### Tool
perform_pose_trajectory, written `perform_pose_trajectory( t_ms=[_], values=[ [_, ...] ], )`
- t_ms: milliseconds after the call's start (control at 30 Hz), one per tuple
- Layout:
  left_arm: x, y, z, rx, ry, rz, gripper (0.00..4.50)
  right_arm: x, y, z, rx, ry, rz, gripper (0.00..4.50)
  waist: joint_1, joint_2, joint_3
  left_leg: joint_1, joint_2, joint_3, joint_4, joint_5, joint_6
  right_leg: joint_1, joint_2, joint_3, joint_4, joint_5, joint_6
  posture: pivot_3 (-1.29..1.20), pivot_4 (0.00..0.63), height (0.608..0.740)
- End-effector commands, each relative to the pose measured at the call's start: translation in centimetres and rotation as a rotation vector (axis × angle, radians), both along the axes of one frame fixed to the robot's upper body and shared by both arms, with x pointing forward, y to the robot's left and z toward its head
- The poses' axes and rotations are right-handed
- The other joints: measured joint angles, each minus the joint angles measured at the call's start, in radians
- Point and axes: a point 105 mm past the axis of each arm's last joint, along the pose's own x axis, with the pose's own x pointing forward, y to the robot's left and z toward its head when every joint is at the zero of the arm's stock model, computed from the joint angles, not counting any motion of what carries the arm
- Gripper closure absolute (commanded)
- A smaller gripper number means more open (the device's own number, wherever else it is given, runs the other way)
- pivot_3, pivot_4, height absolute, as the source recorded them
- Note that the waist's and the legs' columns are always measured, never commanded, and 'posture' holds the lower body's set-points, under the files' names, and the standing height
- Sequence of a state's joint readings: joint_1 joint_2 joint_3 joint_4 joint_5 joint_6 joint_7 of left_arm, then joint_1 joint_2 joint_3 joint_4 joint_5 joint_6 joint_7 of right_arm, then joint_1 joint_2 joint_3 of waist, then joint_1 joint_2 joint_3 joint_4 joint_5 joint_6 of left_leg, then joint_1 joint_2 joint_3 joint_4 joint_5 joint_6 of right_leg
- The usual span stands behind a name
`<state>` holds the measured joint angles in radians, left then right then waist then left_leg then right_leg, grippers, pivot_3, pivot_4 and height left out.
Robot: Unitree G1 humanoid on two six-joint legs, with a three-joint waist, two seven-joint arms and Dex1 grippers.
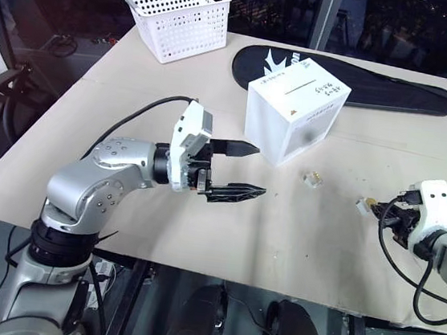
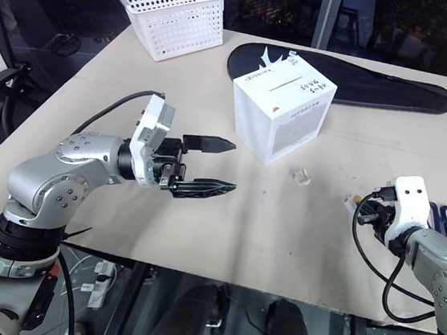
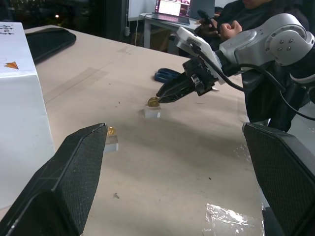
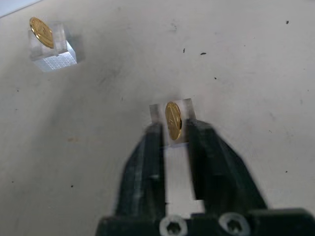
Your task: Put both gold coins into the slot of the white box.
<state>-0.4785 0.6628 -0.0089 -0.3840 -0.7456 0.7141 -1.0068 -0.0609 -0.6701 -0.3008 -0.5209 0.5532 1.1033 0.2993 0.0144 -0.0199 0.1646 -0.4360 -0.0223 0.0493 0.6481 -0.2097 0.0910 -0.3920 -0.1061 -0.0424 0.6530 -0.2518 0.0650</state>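
Observation:
The white box [image 1: 294, 111] stands at the table's middle back, its dark slot [image 1: 300, 87] on the upper face. One gold coin [image 4: 173, 120] stands on edge in a small clear holder at the table's right. My right gripper [image 4: 174, 129] is closing on this coin, one black finger on each side, and the coin still sits in its holder. The other gold coin [image 1: 314, 177] rests in its own holder [image 4: 53, 54] just in front of the box. Left of the box my left gripper [image 1: 259, 170] hovers open and level, pointing right, with nothing between its fingers.
A white perforated basket [image 1: 176, 15] stands at the far left of the table. A black racket bag [image 1: 362, 82] lies behind the box. Blue scissors [image 2: 442, 217] lie by the right arm. A person [image 3: 236, 19] sits beyond the table's right side.

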Motion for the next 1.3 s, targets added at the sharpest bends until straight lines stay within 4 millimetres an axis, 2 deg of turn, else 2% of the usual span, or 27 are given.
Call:
perform_pose_trajectory(
  t_ms=[33, 633, 733, 1067, 1133, 1200, 1300],
  values=[
    [-0.7, -0.1, 0.8, -0.001, -0.057, -0.013, 0.0, 0.4, 0.0, 0.7, -0.012, -0.03, 0.003, 3.68, 0.0, 0.0, 0.0, 0.0, 0.0, 0.0, 0.0, 0.0, 0.0, 0.0, 0.0, 0.0, 0.0, 0.0, 0.0, 0.0, 0.15, 0.74],
    [-0.8, 0.3, 0.9, 0.0, -0.058, -0.003, 0.0, 0.5, 0.5, 0.9, -0.01, -0.041, 0.024, 3.68, 0.0, 0.0, 0.0, 0.0, 0.0, 0.0, 0.0, 0.0, 0.0, 0.0, 0.0, 0.0, 0.0, 0.0, 0.0, 0.0, 0.15, 0.74],
    [-0.8, 0.3, 0.9, -0.003, -0.057, -0.004, 0.0, 0.5, 0.4, 0.8, -0.011, -0.041, 0.023, 4.46, 0.0, 0.0, 0.0, 0.0, 0.0, 0.0, 0.0, 0.0, 0.0, 0.0, 0.0, 0.0, 0.0, 0.0, 0.0, 0.0, 0.15, 0.74],
    [-0.4, 0.1, 1.0, -0.019, -0.052, 0.0, 0.0, 0.5, 0.2, 1.1, -0.011, -0.056, 0.016, 4.46, 0.0, 0.0, 0.0, 0.0, 0.0, 0.0, 0.0, 0.0, 0.0, 0.0, 0.0, 0.0, 0.0, 0.0, 0.0, 0.0, 0.15, 0.74],
    [-0.2, 0.1, 1.1, -0.033, -0.052, 0.01, 0.0, 0.6, 0.2, 1.7, -0.01, -0.084, 0.021, 4.46, 0.0, 0.0, 0.0, 0.0, 0.0, 0.0, 0.0, 0.0, 0.0, 0.0, 0.0, 0.0, 0.0, 0.0, 0.0, 0.0, 0.15, 0.74],
    [0.0, 0.0, 1.6, -0.079, -0.037, 0.019, 0.0, 0.6, 0.7, 3.1, 0.034, -0.141, 0.059, 4.46, 0.0, 0.0, 0.001, 0.0, 0.0, 0.0, 0.0, 0.0, 0.0, 0.0, 0.0, 0.0, 0.0, 0.0, 0.0, 0.0, 0.15, 0.74],
    [0.0, -0.2, 3.1, -0.152, 0.036, -0.011, 0.0, -0.5, 3.6, 6.6, 0.187, -0.226, 0.224, 4.46, 0.0, 0.002, 0.003, -0.001, 0.0, 0.0, 0.0, 0.0, 0.0, 0.0, 0.0, 0.0, 0.0, 0.0, 0.0, 0.0, 0.15, 0.74]
  ],
)
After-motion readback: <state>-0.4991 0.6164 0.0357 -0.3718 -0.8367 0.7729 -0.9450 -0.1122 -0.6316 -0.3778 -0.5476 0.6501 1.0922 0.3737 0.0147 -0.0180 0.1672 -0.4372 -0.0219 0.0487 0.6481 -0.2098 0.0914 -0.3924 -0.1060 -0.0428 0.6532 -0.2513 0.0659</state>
